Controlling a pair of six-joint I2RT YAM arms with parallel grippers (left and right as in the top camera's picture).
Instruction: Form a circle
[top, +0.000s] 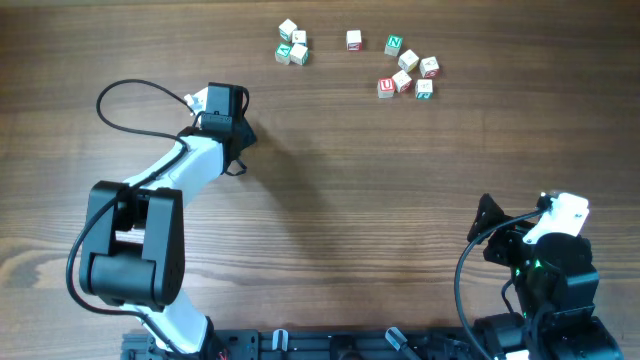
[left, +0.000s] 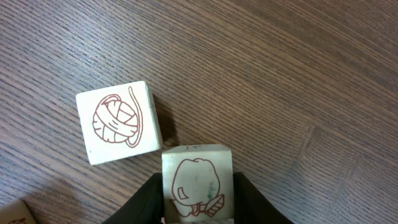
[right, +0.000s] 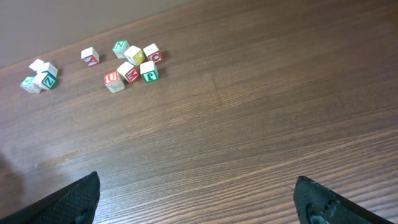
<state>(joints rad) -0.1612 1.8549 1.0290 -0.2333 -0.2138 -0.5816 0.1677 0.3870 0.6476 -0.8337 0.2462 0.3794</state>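
Note:
In the left wrist view my left gripper is shut on a pale wooden cube with a red line drawing, both black fingers pressed to its sides. A second cube, showing a red ball of yarn, lies just up and left of it, corner to corner. From overhead the left gripper mostly hides both cubes. The circle, a tight clump of four small cubes, sits at the far edge, right of that gripper; the same circle shows far left in the right wrist view. My right gripper is open over bare wood.
A single cube lies right of the clump. Several letter cubes are bunched further right. Another cube's corner shows at the lower left of the left wrist view. The right arm sits near the front right edge.

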